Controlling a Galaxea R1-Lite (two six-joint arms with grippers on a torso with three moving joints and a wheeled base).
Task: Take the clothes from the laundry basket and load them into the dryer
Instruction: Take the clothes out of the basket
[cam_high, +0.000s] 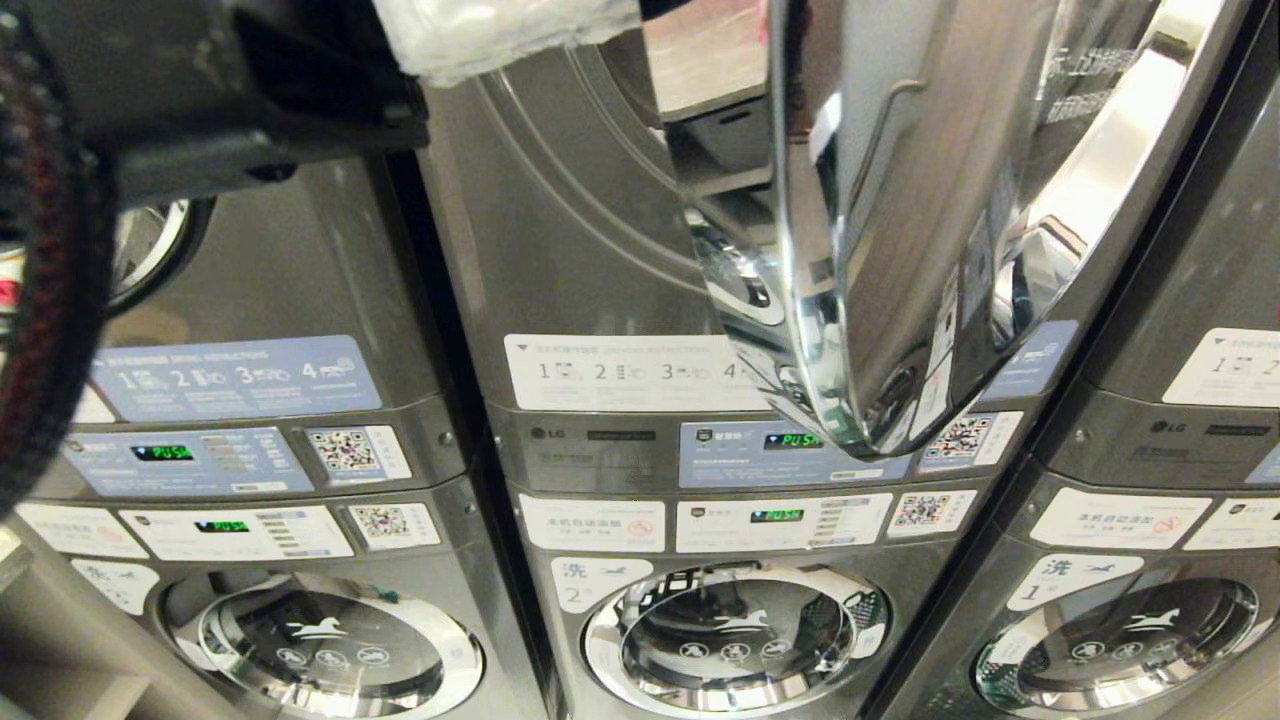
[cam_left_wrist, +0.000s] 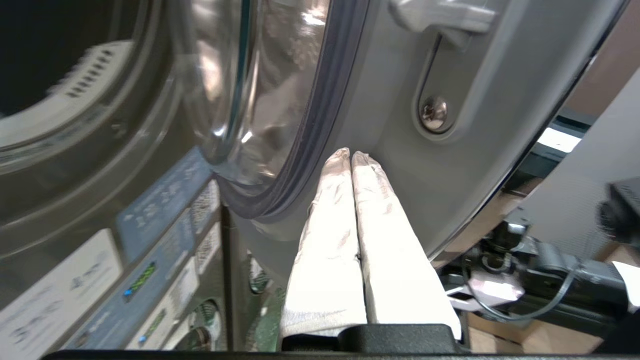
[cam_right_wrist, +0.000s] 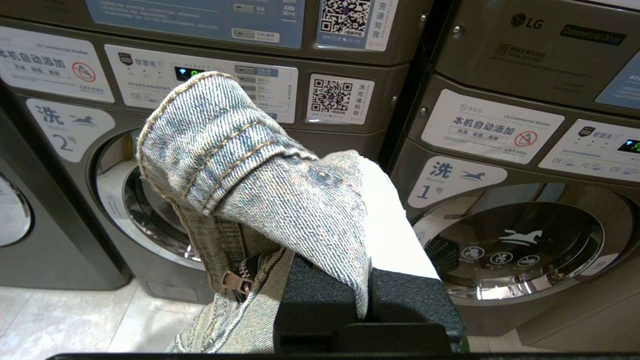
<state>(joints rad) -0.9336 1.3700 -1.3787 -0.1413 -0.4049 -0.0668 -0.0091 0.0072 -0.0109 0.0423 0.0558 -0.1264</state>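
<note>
Gripping denim jeans (cam_right_wrist: 260, 175), right wrist view only.

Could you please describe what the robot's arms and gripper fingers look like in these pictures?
The left gripper has two long tapered fingers wrapped in wrinkled white covering, mounted on a black base. The left arm is a black housing with a black braided cable beside it. The right gripper has a textured black body and a white-covered finger.

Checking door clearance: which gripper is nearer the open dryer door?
Left. The left gripper, shut and empty, has its tips at the dryer door's inner face. The right gripper holds jeans down by the lower washers.
</note>
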